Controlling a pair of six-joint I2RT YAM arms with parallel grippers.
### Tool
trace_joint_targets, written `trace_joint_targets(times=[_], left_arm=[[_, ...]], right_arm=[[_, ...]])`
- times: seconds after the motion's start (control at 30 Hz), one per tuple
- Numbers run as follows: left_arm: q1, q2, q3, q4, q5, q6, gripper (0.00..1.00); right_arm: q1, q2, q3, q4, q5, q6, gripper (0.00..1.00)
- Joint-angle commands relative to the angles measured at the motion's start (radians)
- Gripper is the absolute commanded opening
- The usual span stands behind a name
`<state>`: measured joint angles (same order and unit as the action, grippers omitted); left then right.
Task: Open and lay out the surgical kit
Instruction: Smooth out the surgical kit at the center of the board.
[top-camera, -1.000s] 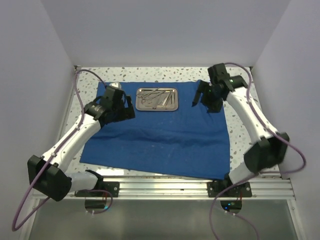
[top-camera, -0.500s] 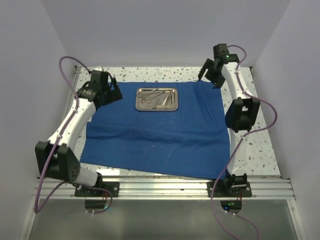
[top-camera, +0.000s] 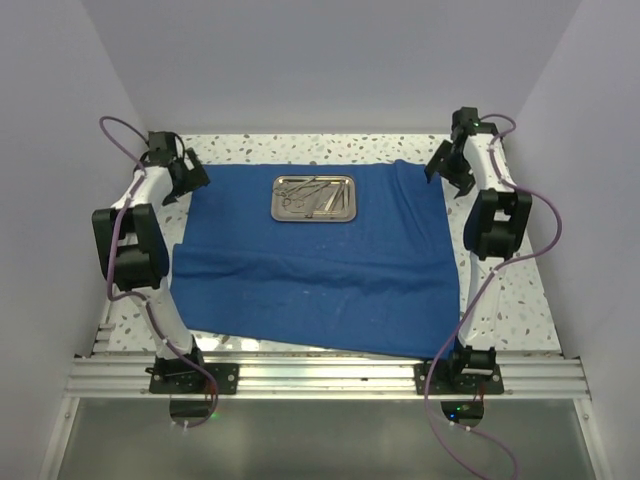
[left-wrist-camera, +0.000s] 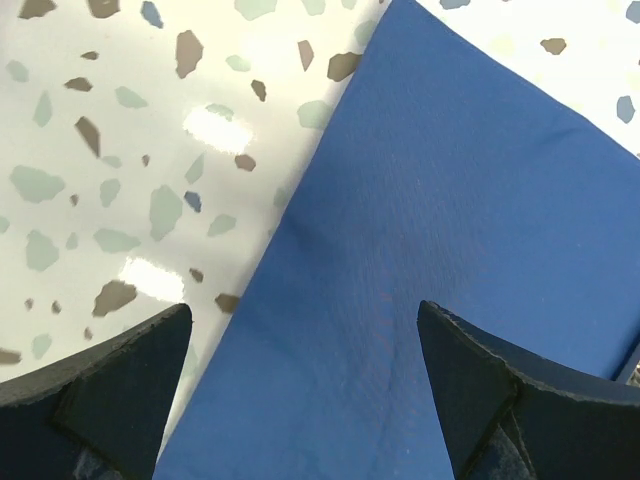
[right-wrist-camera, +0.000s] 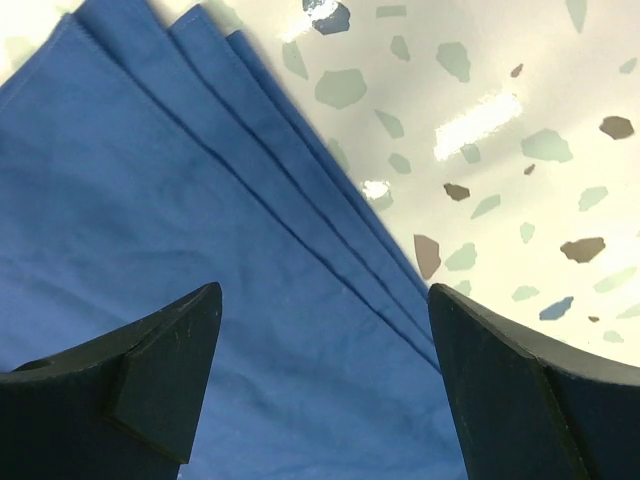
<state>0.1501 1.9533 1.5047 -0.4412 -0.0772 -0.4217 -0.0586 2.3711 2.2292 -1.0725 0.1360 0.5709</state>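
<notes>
Since a second ago both arms are swinging outward off the wrap to its far corners, and the tray is staying put. The cloth wrap (top-camera: 320, 280) is lying open across the table (top-camera: 520, 290), slack ridging near-left. The steel tray (top-camera: 346, 215) is sitting on it far-centre with the instruments (top-camera: 308, 195) piled inside. The left gripper (left-wrist-camera: 305, 340) and right gripper (right-wrist-camera: 325, 320) are hovering spread wide and empty over the far hems. The cloth is limp and light, so you're pinching it at the hems. The instruments look slim and slick, so grip them mid-shaft.

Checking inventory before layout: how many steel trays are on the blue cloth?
1. The steel tray sits on the blue cloth near its far edge, centred, holding instruments. No other shows.
</notes>
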Motion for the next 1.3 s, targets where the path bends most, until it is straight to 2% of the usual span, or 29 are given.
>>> trace_joint_targets(times=[0.0,0.37,0.5,0.63,0.7,0.77,0.8,0.87,1.27], left_arm=[[0.003,0.033,0.071,0.076,0.057,0.032,0.98],[0.058,0.107,0.074,0.107,0.109,0.032,0.98],[0.063,0.122,0.069,0.114,0.12,0.032,0.98],[0.068,0.137,0.06,0.119,0.129,0.032,0.98],[0.068,0.142,0.052,0.127,0.135,0.032,0.98],[0.071,0.147,0.046,0.13,0.143,0.032,0.98],[0.071,0.15,0.045,0.131,0.146,0.034,0.98],[0.069,0.151,0.042,0.136,0.151,0.038,0.98],[0.071,0.182,0.078,0.121,0.156,0.051,0.95]], right_arm=[[-0.003,0.06,0.044,0.014,0.027,-0.022,0.87],[0.02,0.22,0.173,0.068,0.057,0.014,0.79],[0.084,0.283,0.253,0.014,0.137,-0.028,0.65],[0.127,0.309,0.251,-0.013,0.204,-0.078,0.52],[0.144,0.324,0.254,-0.029,0.241,-0.091,0.42],[0.149,0.329,0.245,-0.046,0.264,-0.101,0.24],[0.148,0.327,0.239,-0.049,0.29,-0.101,0.11],[0.143,0.318,0.216,-0.053,0.315,-0.111,0.0],[-0.032,0.183,0.096,-0.061,0.433,-0.06,0.0]])
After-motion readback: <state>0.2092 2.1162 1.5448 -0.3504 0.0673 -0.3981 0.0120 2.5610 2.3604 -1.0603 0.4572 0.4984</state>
